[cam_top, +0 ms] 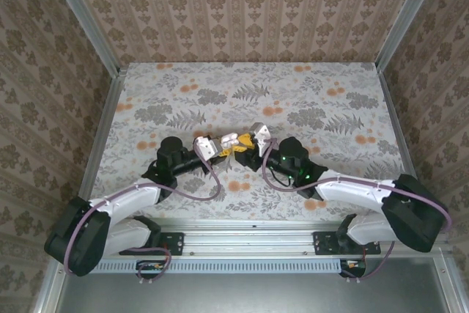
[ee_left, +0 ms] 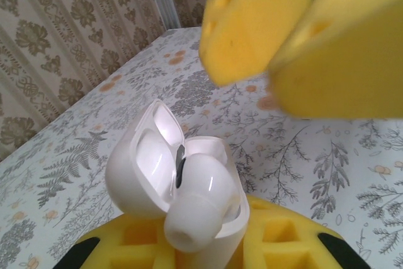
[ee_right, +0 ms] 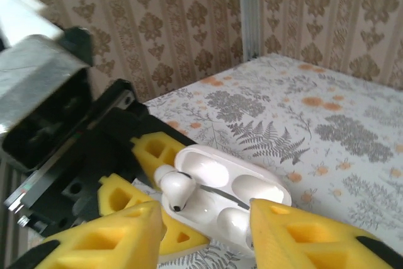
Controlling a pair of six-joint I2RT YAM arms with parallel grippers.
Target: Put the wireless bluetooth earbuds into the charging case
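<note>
The charging case (ee_left: 135, 181) is glossy white, with its lid open. My left gripper (ee_left: 208, 250) is shut on its base. One earbud (ee_left: 198, 200) sits in a well of the case with its ear tip sticking up and out. In the right wrist view that earbud (ee_right: 178, 187) stands proud on the left side of the case (ee_right: 252, 184), and a second earbud (ee_right: 233, 222) lies low in the right well. My right gripper (ee_right: 204, 218) is open just above the case, its yellow fingers apart and holding nothing. From above, both grippers (cam_top: 229, 148) (cam_top: 247, 143) meet at the case (cam_top: 231, 139).
The floral tabletop (cam_top: 308, 108) stretches away behind the grippers. Patterned walls and metal posts (cam_top: 102, 56) close it in on three sides. A rail (cam_top: 249, 240) with the arm bases runs along the near edge.
</note>
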